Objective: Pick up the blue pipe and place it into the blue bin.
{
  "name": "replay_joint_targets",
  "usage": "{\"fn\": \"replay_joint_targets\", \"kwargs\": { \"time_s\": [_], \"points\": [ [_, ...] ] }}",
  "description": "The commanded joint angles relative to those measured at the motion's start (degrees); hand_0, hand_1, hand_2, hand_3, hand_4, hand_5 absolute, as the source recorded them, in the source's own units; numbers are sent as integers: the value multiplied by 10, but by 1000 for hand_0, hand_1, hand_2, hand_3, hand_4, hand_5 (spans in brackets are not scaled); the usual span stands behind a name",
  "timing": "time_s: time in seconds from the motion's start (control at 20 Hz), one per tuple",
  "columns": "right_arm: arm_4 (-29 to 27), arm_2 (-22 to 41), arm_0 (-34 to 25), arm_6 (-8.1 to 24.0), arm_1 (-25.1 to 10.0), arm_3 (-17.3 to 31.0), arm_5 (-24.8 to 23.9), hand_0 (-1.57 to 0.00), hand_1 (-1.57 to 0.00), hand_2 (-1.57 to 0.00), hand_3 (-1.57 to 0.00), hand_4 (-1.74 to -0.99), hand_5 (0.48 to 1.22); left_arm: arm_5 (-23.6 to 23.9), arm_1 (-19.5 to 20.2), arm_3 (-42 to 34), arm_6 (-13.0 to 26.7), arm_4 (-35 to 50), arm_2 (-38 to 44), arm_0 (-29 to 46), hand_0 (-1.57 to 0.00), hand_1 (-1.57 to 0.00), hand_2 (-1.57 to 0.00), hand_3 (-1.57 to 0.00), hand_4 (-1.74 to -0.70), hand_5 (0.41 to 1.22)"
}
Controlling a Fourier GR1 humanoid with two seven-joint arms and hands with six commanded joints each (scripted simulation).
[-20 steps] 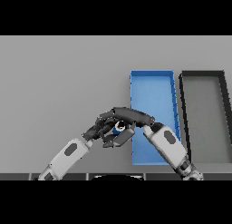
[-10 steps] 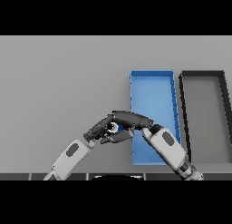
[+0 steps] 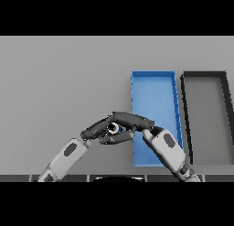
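Grey tabletop stretched bare to the far edge as the right hand curled over the blue pipe, just left of the blue bin, with a dark bin further right. The left hand pressed in beside it, its grip impossible to judge. Small and mostly hidden, the pipe looked light, rigid and smooth, likely slippery, so best held around its middle.

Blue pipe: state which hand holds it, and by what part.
The right hand is curled round the blue pipe, just left of the blue bin. The fingers hide the grasped part. The left hand is alongside.
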Motion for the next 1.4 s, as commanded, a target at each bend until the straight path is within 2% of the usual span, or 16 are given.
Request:
{"fn": "replay_joint_targets", "kwargs": {
  "time_s": [0.0,0.15,0.25,0.4,0.55,0.65,0.75,0.85,1.0,1.05,1.2,1.25,1.35],
  "points": [
    [-2,-2,3,1,6,-3,4,-1563,-1563,-1563,-1560,-1493,1210,4,0,2,0,-3,0,1,-303,-283,-255,-279,-1041,1020],
    [4,-7,6,-23,14,-8,11,-1567,-1567,-1567,-1565,-1496,1215,18,-4,1,56,-18,-6,1,-154,-145,-130,-142,-942,785],
    [14,-7,6,-17,16,-11,12,-1568,-1568,-1568,-1567,-1496,1217,21,-1,-1,59,-21,-6,3,-98,-92,-83,-91,-898,697],
    [15,-15,8,-23,20,-8,15,-1570,-1570,-1570,-1569,-1491,1219,17,2,0,64,-9,2,7,-50,-47,-42,-46,-887,617],
    [17,-15,9,-13,31,-4,18,-1570,-1570,-1570,-1570,-1489,1220,16,-9,3,78,2,1,11,-25,-23,-21,-23,-894,576],
    [-7,-27,6,0,32,-13,10,-1571,-1571,-1571,-1570,-1489,1220,21,-8,8,85,-1,6,9,-16,-15,-13,-14,-896,562],
    [-61,-40,-3,39,35,-19,-9,-1571,-1571,-1571,-1571,-1491,1221,20,-5,12,91,1,9,11,-10,-9,-8,-9,-901,548],
    [-119,-55,-31,85,27,-28,-31,-1571,-1571,-1571,-1571,-1581,1221,20,-10,12,97,0,3,13,-6,-5,-5,-5,-911,534],
    [-207,-89,-82,139,11,-31,-85,-1571,-1571,-1571,-1571,-1659,1221,15,-9,4,104,3,0,16,-3,-2,-2,-2,-915,507],
    [-235,-87,-110,144,-10,-34,-125,-1571,-1571,-1571,-1571,-1675,1194,14,-11,-2,109,7,-1,16,-2,-2,-1,-2,-917,504],
    [-326,-137,-191,138,-46,-24,-183,-1571,-1571,-1571,-1571,-1707,1141,14,-10,-5,124,9,0,15,0,0,0,0,-917,503],
    [-321,-155,-223,121,-61,-8,-184,-1571,-1571,-1571,-1571,-1714,1134,13,-4,-8,119,7,0,19,0,0,0,0,-915,503],
    [-323,-186,-272,108,-84,14,-213,-1571,-1571,-1571,-1571,-1724,1117,14,0,-10,105,3,-1,21,0,0,0,0,-908,502]
  ]
}}
